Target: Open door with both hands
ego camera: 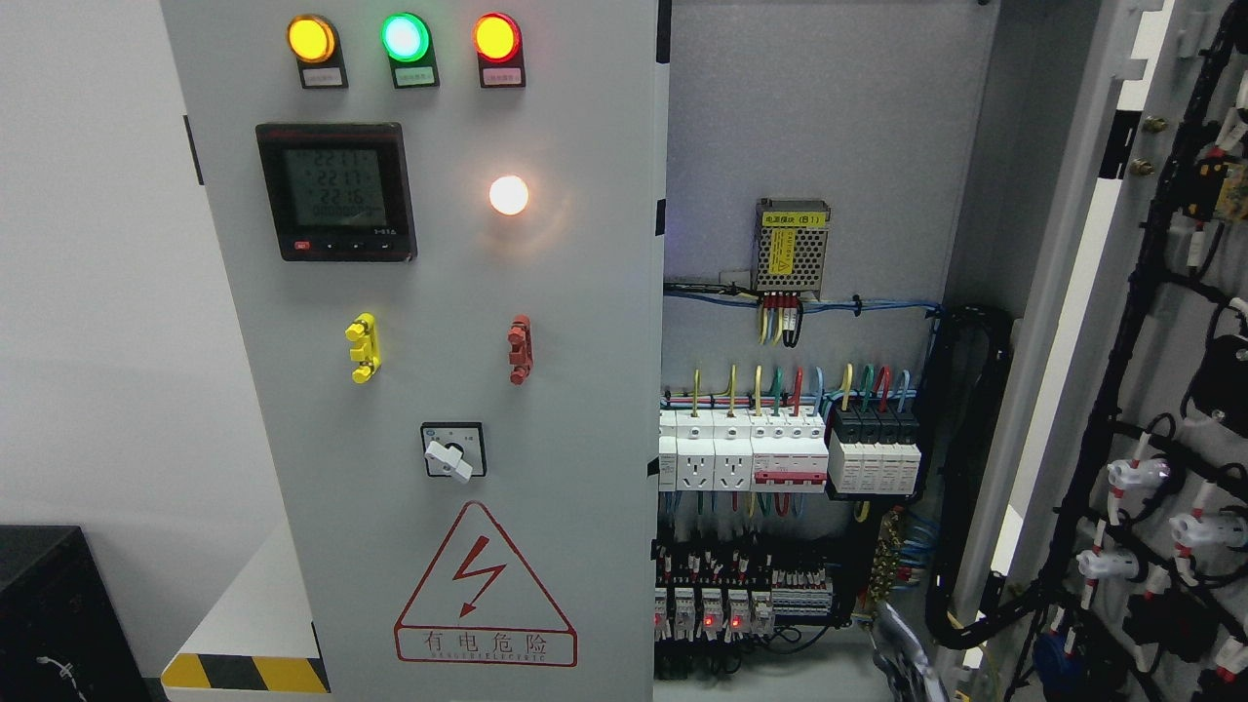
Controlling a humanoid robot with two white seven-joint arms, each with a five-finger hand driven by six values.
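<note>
Head view faces an electrical cabinet whose left door (439,390) is closed and fills the middle of the picture. On it sit three lit lamps in a row along the top: yellow lamp (312,39), green lamp (406,37) and red lamp (496,37). Below them are a digital meter (336,191), a glowing white lamp (509,195), a yellow handle (363,348), a red handle (520,349), a rotary switch (450,451) and a red warning triangle (485,590).

The right door (1150,390) stands swung wide open at the picture's right edge, its inner face carrying black cable bundles and white connectors. Between the two doors the cabinet interior (809,146) is exposed, with a small power supply (792,247), a row of white breakers (751,453), a black module block (875,453) and relays (712,609) with red lights lower down.

Only the grey fingertips of a robot hand show at the bottom edge, right of centre, so whether the fingers are apart or together cannot be told; the left door lies to the left of the hand and the right door to its right.
</note>
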